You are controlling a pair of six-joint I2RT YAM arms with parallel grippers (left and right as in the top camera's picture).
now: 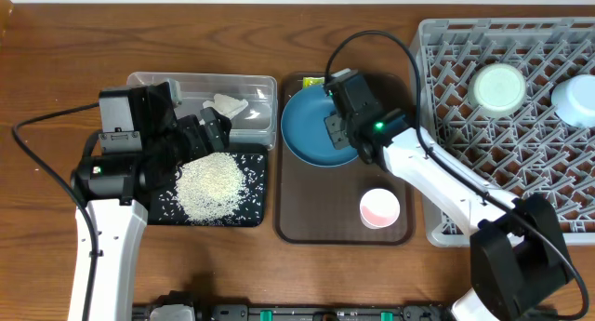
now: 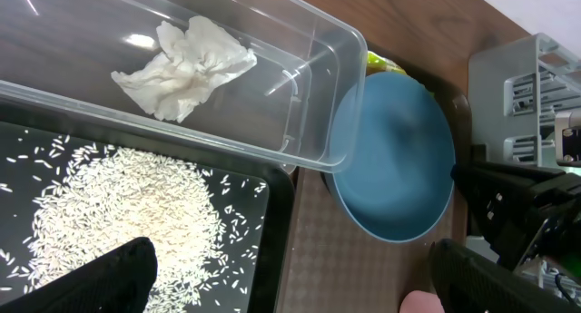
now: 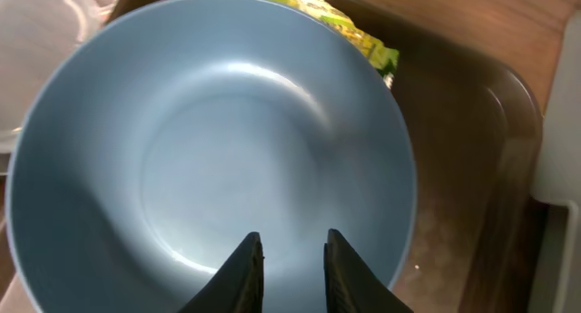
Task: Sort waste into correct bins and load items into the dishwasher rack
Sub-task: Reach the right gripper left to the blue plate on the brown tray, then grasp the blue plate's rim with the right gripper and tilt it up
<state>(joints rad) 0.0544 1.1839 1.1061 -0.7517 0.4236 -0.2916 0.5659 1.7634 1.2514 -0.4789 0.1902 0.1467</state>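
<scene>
L arm (image 1: 102, 237): rises from near-left table edge, reaches fwd, wrist turned right; left gripper (image 2: 290, 259) fingers spread wide. R arm (image 1: 437, 177): white link runs diag. from near-right base to fwd-left, green LED at wrist. Right gripper (image 3: 289, 259) aimed down, fingers (image 3: 243, 272) parallel w/ narrow gap.

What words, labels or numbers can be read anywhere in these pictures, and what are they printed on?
No text can be read in any view.
snack wrapper: yellow-green print shows, but it is too blurred to read and mostly hidden behind the blue plate.
Nothing else in view shows lettering, numbers or signs.
</scene>
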